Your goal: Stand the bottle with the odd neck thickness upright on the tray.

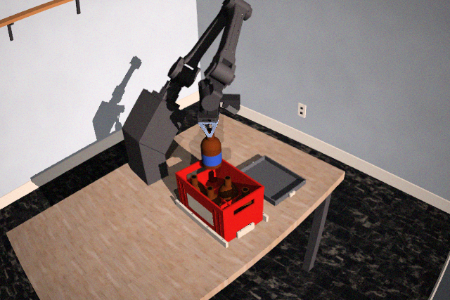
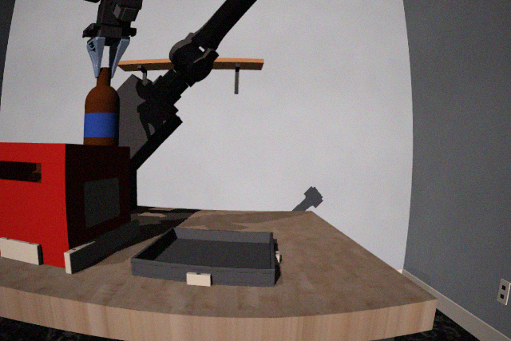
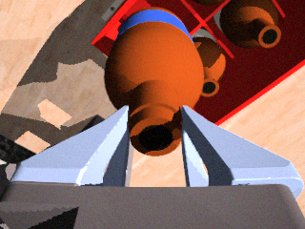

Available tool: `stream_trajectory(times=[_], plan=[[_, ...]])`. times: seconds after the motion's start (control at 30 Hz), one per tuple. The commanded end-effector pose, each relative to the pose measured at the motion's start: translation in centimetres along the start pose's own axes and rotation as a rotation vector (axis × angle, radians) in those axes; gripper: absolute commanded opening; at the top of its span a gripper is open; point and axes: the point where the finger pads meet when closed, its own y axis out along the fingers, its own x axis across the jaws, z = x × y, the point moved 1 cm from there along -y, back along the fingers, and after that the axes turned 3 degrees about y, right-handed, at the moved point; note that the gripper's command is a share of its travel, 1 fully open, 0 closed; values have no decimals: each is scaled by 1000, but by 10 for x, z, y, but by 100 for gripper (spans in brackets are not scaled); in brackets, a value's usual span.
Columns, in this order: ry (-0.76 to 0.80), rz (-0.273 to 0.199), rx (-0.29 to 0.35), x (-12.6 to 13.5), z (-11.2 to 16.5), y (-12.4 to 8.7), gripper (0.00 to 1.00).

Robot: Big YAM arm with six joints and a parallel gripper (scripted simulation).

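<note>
My gripper (image 1: 209, 135) is shut on the neck of a brown bottle with a blue label (image 1: 211, 153). It holds the bottle upright above the back corner of the red crate (image 1: 220, 197), with the bottle's base hidden behind the rim. The gripper (image 2: 104, 69) and the held bottle (image 2: 101, 112) also show in the exterior view, and the wrist view shows my fingers on either side of the neck (image 3: 152, 134). Several other brown bottles (image 1: 218, 189) stand in the crate's cells. The dark grey tray (image 1: 272, 178) lies empty to the right of the crate.
The arm's dark base block (image 1: 148, 137) stands behind the crate. Pale stop blocks (image 1: 245, 230) lie against the crate's foot and the tray's edge (image 2: 198, 278). The table's right edge runs just past the tray. A wooden shelf (image 1: 47, 6) hangs on the wall.
</note>
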Motion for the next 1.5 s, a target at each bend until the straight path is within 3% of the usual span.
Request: stream_trajectory(times=[0.0, 0.57, 1.47], plan=[[-35, 64, -28, -15, -16, -32, 0], [-35, 65, -28, -14, -16, -47, 0], [-31, 65, -28, -14, -16, -48, 0]])
